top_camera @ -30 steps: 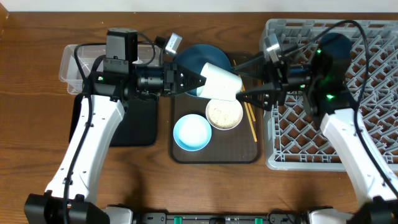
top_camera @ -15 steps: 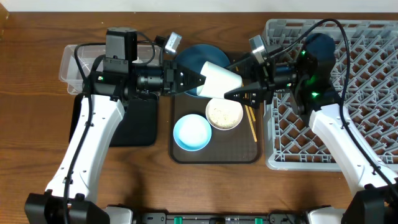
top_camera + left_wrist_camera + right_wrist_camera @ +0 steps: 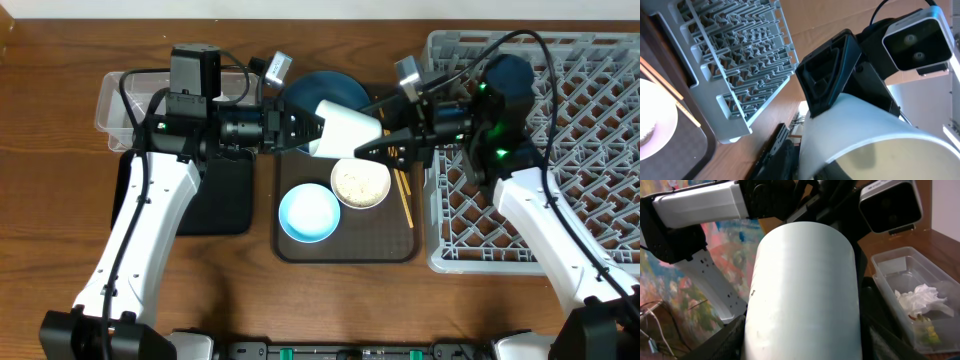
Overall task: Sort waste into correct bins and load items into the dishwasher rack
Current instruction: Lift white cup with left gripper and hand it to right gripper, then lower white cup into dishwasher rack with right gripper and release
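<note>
Lying on its side in mid-air above the brown tray (image 3: 392, 236), the small white cup (image 3: 347, 127) is plain, smooth and tapered. Left fingers (image 3: 301, 130) are letting go of its rim. Right fingers (image 3: 386, 148) straddle its base and grip it.

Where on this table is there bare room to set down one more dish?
The brown tray's front-right corner, between the light-blue bowl, the white bowl and the chopsticks, is bare; so is much of the dishwasher rack. Crowded: the tray's back, where left gripper and right gripper meet at the white cup over the dark-blue plate.
</note>
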